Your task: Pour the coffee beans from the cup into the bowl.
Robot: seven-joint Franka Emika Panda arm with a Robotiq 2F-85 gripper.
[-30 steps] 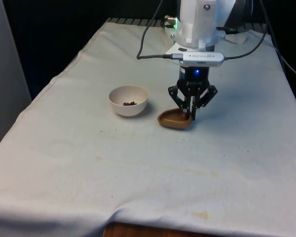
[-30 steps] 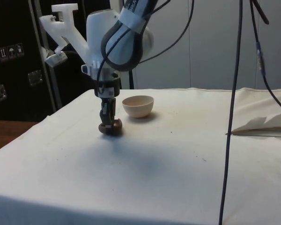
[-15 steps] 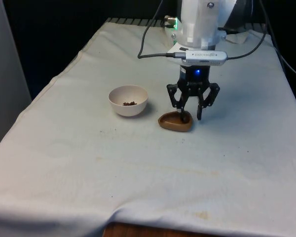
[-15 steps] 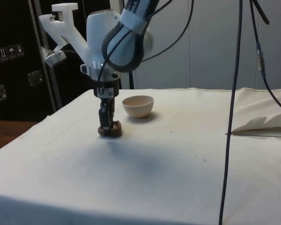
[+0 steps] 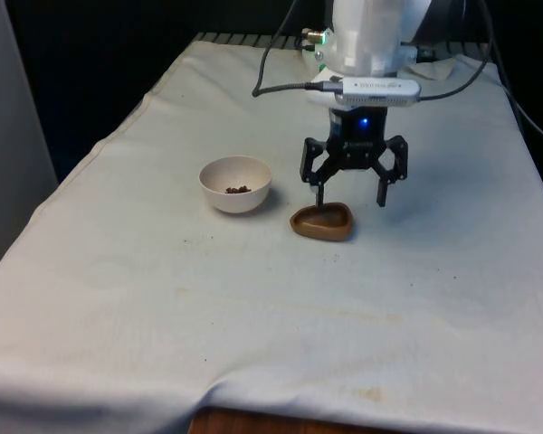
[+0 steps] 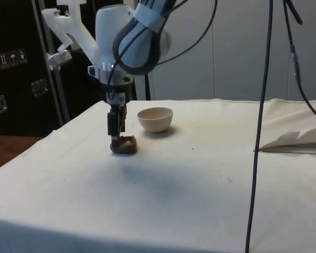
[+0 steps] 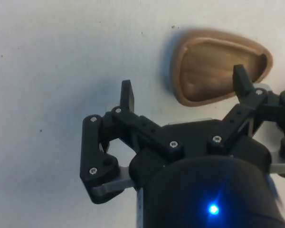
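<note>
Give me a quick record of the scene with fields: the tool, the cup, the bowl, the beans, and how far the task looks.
tool: the tool is open, above the cup, holding nothing
cup: brown wooden cup, teardrop-shaped, upright on the white cloth, empty inside in the wrist view
bowl: white bowl, upright, to the front view's left of the cup, apart from it
beans: a few coffee beans lie in the bowl
task state: beans look poured; cup set down and released

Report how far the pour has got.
Done: coffee beans lie in the white bowl, and the brown wooden cup stands on the cloth beside it, empty in the wrist view. In hand: nothing; the gripper is open above the cup. Left: by these views, nothing of the pour.
</note>
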